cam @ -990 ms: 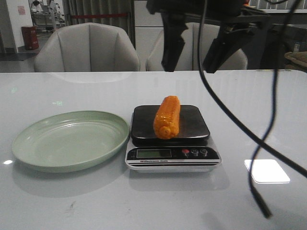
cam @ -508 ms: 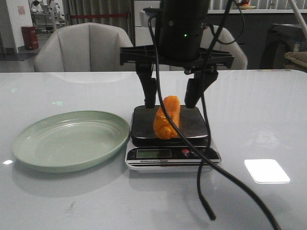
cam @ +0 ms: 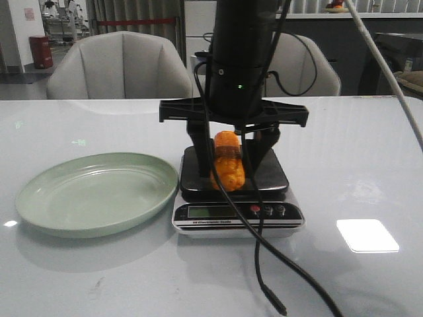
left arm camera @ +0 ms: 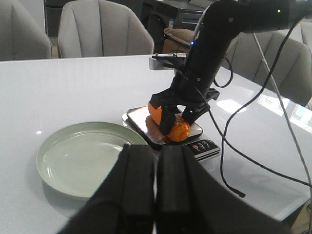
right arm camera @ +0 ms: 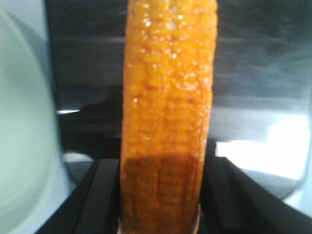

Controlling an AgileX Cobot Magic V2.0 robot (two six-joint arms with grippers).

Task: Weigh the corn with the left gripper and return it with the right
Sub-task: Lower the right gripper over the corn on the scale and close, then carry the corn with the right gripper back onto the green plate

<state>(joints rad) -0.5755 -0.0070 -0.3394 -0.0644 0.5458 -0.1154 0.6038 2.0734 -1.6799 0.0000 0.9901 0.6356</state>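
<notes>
The orange-yellow corn [cam: 227,168] lies on the black platform of the scale [cam: 274,177]. My right gripper [cam: 229,172] has come down over it, one finger against each side of the cob. In the right wrist view the corn [right arm camera: 168,112] fills the gap between the two fingers [right arm camera: 97,195], which touch it. The corn still rests on the platform. My left gripper [left arm camera: 156,185] shows only in the left wrist view. It is shut and empty, held back above the near rim of the plate [left arm camera: 53,146], looking towards the corn [left arm camera: 179,130] and the right gripper [left arm camera: 176,119].
A pale green empty plate [cam: 66,221] lies left of the scale. The scale's display and buttons [cam: 264,211] face the front. A black cable [cam: 264,271] hangs from the right arm down in front of the scale. Grey chairs stand behind the white table.
The right gripper has dropped from above the scale down around the corn, and its fingers have closed in from a wide spread onto the cob's sides. The corn has turned a little on the platform.
</notes>
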